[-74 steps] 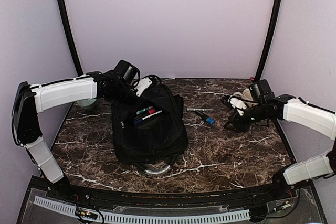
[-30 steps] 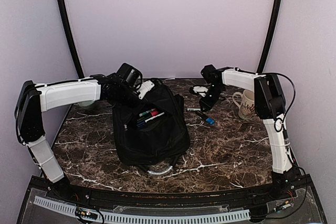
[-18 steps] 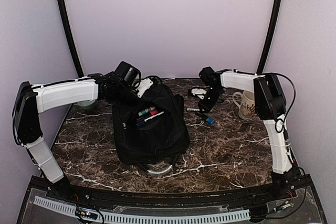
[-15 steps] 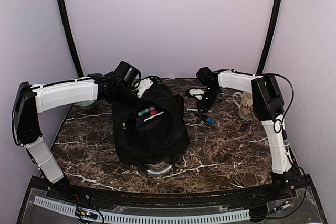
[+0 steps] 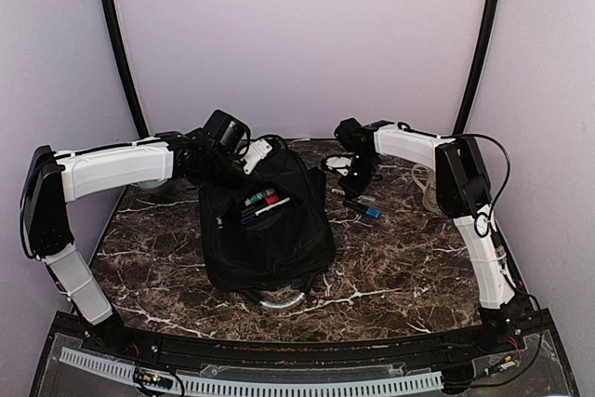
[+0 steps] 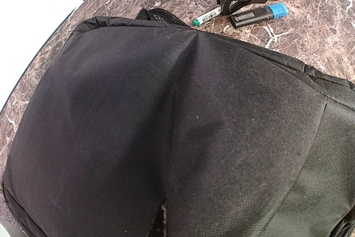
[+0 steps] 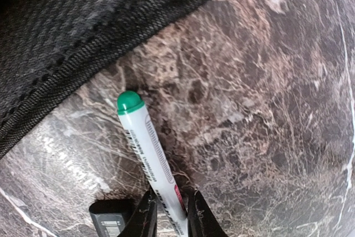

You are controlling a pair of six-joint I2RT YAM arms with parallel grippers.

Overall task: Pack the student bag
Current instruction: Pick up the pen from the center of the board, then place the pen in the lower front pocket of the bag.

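1. The right gripper [image 7: 171, 218] pinches the green-capped marker [image 7: 145, 148] at its tail end. A black pen [image 7: 108, 217] lies just beside one finger.
2. Risk: with the hold this far back, the marker may pivot or slip out on lifting.
3. Just beyond the cap lies the student bag [image 7: 66, 31]. Its hem could snag the tip.
4. Farthest off, the left gripper [image 5: 234, 148] sits at the bag's top edge. Its spread cannot be told. Without a hold there, the pocket may sag shut.

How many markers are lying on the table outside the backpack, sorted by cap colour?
Green-capped marker: 1
Blue-capped marker: 1
Total outside the student bag: 2
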